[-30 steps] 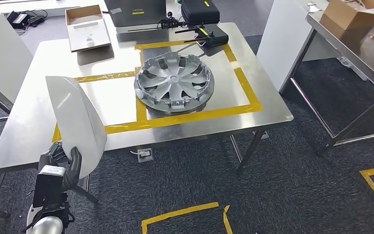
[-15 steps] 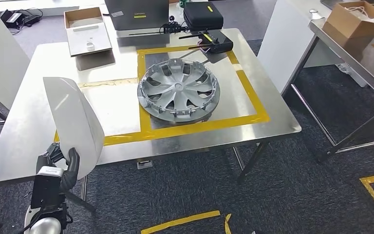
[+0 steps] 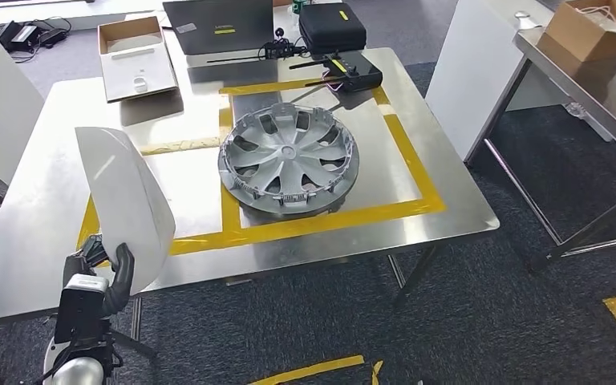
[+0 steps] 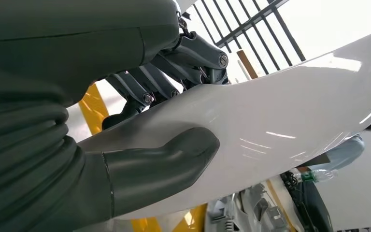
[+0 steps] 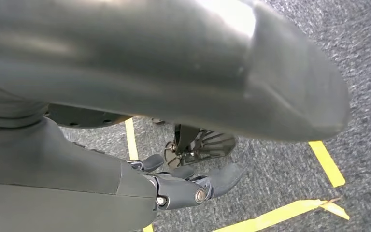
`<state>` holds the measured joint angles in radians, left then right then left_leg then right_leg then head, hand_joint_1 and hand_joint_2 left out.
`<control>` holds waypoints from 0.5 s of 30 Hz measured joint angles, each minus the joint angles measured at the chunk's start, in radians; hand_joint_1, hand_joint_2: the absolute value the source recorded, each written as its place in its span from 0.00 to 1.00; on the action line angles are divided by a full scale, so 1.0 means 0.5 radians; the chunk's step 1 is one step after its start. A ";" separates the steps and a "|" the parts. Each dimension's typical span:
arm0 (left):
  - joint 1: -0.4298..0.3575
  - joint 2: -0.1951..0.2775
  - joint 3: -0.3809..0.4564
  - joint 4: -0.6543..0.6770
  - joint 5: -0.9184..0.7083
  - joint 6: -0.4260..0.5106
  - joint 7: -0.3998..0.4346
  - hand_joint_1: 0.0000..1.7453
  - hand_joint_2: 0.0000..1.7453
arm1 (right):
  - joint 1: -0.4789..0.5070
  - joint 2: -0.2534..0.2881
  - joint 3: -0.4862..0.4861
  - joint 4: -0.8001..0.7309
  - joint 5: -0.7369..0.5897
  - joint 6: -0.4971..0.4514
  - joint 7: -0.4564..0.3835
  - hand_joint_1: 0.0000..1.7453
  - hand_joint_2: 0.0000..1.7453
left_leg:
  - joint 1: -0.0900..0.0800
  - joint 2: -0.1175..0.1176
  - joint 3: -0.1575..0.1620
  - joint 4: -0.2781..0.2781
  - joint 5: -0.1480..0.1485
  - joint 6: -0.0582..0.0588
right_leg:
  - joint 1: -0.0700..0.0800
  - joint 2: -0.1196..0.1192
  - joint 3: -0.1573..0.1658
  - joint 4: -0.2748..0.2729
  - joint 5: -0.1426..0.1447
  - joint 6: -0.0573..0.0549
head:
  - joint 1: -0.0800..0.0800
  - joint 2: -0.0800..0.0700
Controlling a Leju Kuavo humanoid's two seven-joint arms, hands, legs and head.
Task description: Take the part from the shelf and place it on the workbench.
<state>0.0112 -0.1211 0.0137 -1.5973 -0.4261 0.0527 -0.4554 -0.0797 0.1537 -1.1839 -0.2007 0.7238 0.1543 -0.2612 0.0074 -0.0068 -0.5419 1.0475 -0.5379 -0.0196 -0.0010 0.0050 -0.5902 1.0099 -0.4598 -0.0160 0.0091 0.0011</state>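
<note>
Carry step: I have the white part (image 3: 124,200) off the shelf and I'm at the near edge of the table (image 3: 40,216), place not yet done. My left robot hand (image 3: 106,269) is clamped on the part's lower end, thumb across one face and fingers (image 4: 183,58) behind the other (the left wrist view shows this plainly). The part stands nearly upright above the robot hand, its top leaning over the table's near-left corner, not resting on the surface as far as I can tell.

Next move, my judgement: reach forward over the table, lower the part into the left yellow tape square (image 3: 200,144), lay it flat, then release. Needs care to stay clear of the hubcap (image 3: 289,158), which sits in the neighbouring taped square just to the right. The panel is broad and smooth, held only at one end, so it may swing or slip.

My right robot hand (image 5: 193,186) hangs low over the carpet, fingers extended, holding nothing.
</note>
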 joint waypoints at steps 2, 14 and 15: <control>-0.004 0.001 0.000 0.002 0.001 0.001 0.000 1.00 1.00 | 0.000 0.001 -0.003 0.000 0.000 0.001 -0.003 0.00 0.00 | 0.001 0.003 -0.101 0.202 -0.082 -0.014 | -0.006 -0.003 0.034 -0.016 -0.010 -0.020 | -0.008 0.000; -0.019 0.006 -0.006 0.042 -0.217 0.138 -0.054 1.00 1.00 | 0.000 0.007 -0.025 0.000 0.001 0.001 0.007 0.00 0.00 | 0.016 -0.002 -0.137 -0.027 0.181 0.009 | 0.012 0.009 0.123 0.011 -0.123 -0.023 | -0.004 0.000; -0.032 0.014 -0.010 0.054 -0.270 0.167 -0.072 1.00 1.00 | 0.000 0.007 -0.026 0.000 0.007 0.005 0.007 0.00 0.00 | 0.014 -0.004 -0.137 -0.027 0.179 0.014 | 0.012 0.009 0.125 0.006 -0.121 -0.030 | -0.003 0.000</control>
<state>-0.0050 -0.1144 0.0088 -1.5702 -0.5610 0.1360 -0.4916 -0.0795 0.1572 -1.1967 -0.2007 0.7272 0.1568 -0.2577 0.0144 -0.0086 -0.6104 1.0340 -0.4487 -0.0126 0.0051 0.0094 -0.5276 1.0129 -0.5203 -0.0309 0.0074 0.0011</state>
